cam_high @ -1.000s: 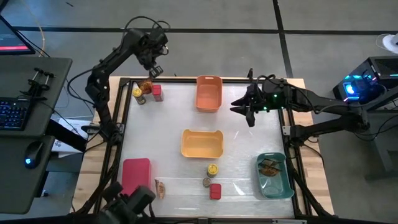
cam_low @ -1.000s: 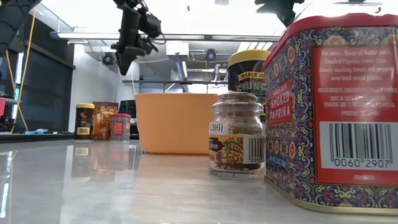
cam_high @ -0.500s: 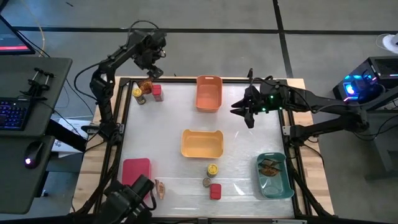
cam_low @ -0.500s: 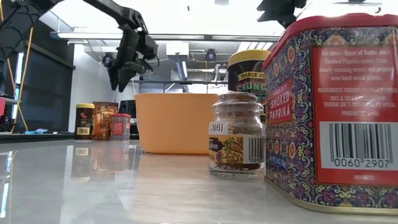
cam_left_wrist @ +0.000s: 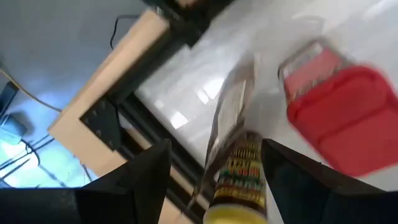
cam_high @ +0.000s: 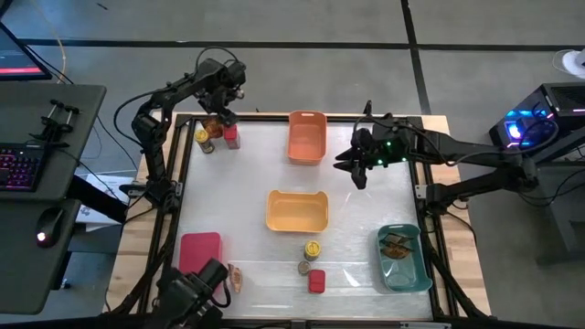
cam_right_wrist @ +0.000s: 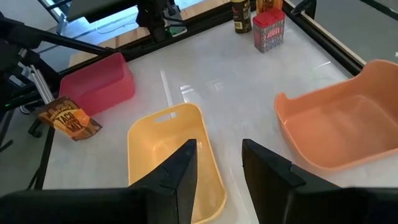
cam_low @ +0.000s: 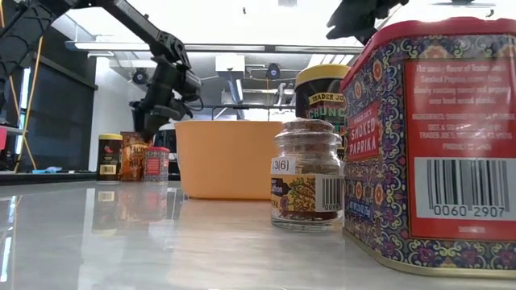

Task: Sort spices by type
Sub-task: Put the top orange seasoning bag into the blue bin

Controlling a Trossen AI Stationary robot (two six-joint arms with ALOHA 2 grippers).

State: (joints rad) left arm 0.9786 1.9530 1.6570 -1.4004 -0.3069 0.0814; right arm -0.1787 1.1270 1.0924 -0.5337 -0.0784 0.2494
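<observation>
At the far left corner stand a yellow-lidded jar point(cam_high: 201, 137), an upright brownish packet point(cam_high: 213, 128) and a red tin point(cam_high: 231, 135). My left gripper point(cam_high: 219, 110) hangs open just above them. In the left wrist view its fingers point(cam_left_wrist: 143, 180) stand on either side of the packet point(cam_left_wrist: 230, 118) and the jar point(cam_left_wrist: 239, 180), touching nothing. My right gripper point(cam_high: 350, 167) is open and empty, above the table to the right of the orange bin point(cam_high: 307, 137). Near the front edge stand another yellow-lidded jar point(cam_high: 313, 249), a grey-brown jar point(cam_high: 303, 268) and a red tin point(cam_high: 316, 281).
A yellow bin point(cam_high: 297, 210) sits mid-table, a red bin point(cam_high: 199, 256) at the near left and a teal bin point(cam_high: 404, 260) holding packets at the near right. A loose packet point(cam_high: 236, 277) lies beside the red bin. A black frame point(cam_high: 178, 183) borders the table.
My left gripper has come down toward the jar, packet and tin at the far left corner and now hangs just above them. My right gripper has come down a little.
</observation>
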